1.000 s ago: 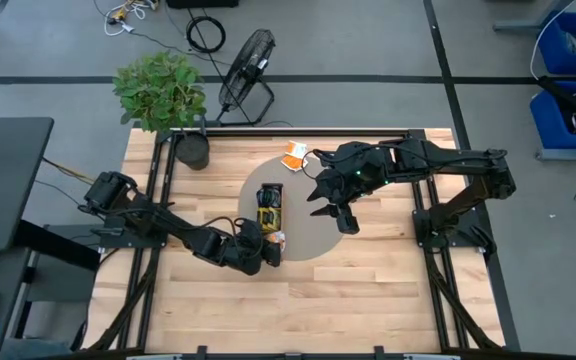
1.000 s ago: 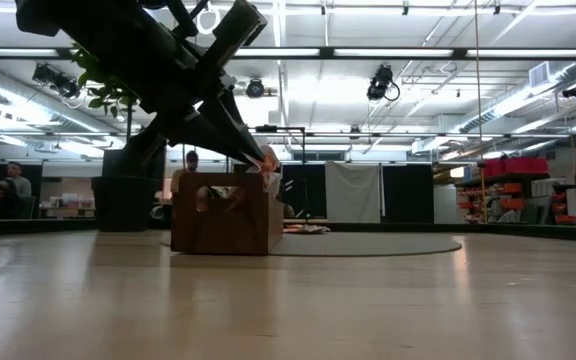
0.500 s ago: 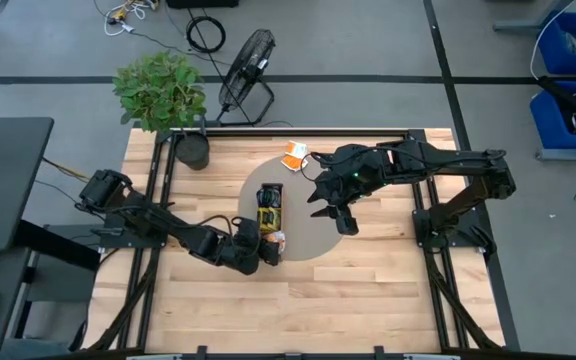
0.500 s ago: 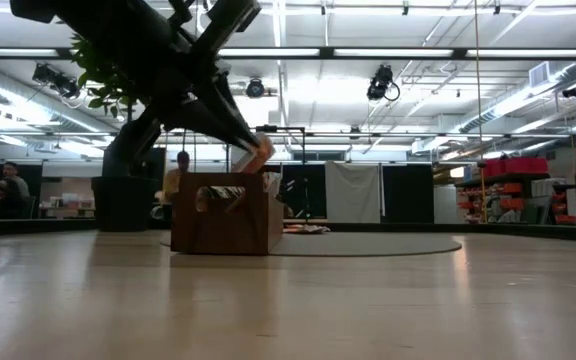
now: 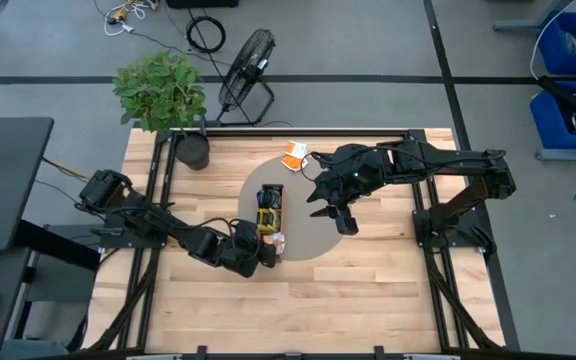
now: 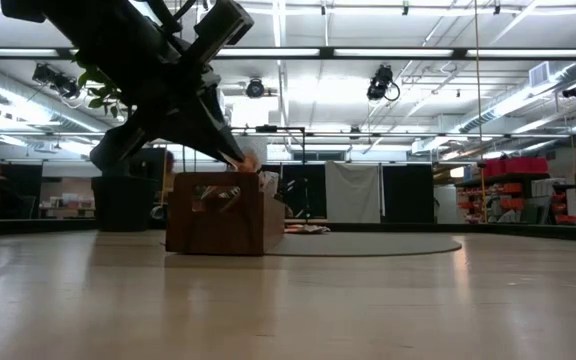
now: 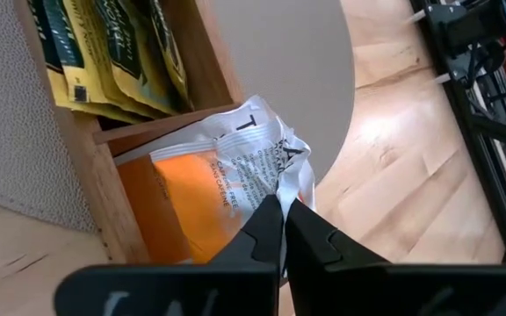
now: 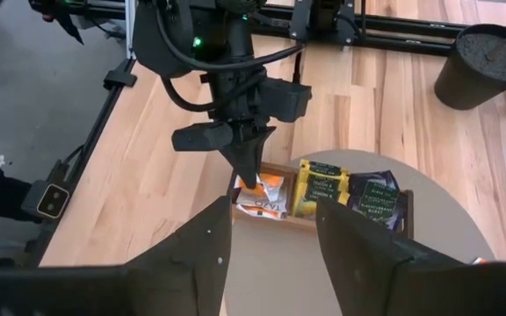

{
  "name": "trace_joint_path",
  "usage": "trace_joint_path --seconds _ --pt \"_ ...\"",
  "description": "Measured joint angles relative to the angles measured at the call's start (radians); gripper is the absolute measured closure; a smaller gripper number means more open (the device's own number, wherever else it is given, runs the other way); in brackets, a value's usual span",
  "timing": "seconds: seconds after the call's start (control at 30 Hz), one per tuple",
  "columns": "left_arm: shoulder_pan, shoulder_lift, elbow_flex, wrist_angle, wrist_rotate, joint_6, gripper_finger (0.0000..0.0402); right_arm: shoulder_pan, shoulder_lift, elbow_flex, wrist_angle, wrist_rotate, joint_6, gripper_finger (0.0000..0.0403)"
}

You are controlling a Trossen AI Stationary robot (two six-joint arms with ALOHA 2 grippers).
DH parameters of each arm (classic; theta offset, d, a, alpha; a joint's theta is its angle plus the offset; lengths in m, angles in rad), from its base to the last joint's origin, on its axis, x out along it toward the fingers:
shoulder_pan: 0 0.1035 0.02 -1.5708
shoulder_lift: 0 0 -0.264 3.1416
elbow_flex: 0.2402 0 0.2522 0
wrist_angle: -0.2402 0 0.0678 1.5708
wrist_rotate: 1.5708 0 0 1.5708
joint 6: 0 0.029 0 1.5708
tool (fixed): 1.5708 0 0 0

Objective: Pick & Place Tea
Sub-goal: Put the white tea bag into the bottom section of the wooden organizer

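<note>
My left gripper (image 5: 266, 246) is shut on an orange-and-white tea sachet (image 7: 209, 184) at the near end of the long wooden tray (image 5: 270, 208). The sachet sits partly down in the tray's near compartment (image 8: 262, 195). Yellow-green sachets (image 7: 104, 53) stand in the middle compartment and dark ones (image 8: 374, 195) in the far one. Two loose orange-and-white sachets (image 5: 294, 154) lie on the table beyond the tray. My right gripper (image 5: 340, 222) hovers open to the right of the tray, above the grey mat, touching nothing. My left gripper pinches the sachet's crumpled white edge (image 7: 292, 175) between its two fingertips (image 7: 266, 230). The fingers come slanting down from the table's left and near side (image 6: 223, 150). The sachet's orange body (image 7: 183, 197) rests tilted inside the tray's near compartment, its white edge sticking up above the rim.
The tray (image 6: 218, 215) stands on a round grey mat (image 5: 308, 235) in the table's middle. A potted plant (image 5: 193, 150) stands at the far left corner, and a fan (image 5: 248, 60) on the floor behind. Bare wood lies all along the near side (image 5: 298, 310).
My left gripper has moved a little toward the table's left over the tray's near end, still shut on the sachet. The sachet sits in the near compartment. My right arm has kept still.
</note>
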Motion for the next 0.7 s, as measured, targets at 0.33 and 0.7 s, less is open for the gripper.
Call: trace_joint_path --seconds 0.33,0.7 --pt "0.004 0.0 0.0 0.002 0.0 0.024 0.037 0.0 0.0 0.0 0.003 0.0 0.0 0.0229" --pt "0.004 0.0 0.0 0.003 0.017 0.074 0.0367 0.0 0.0 0.0 0.004 0.0 0.0 0.0229"
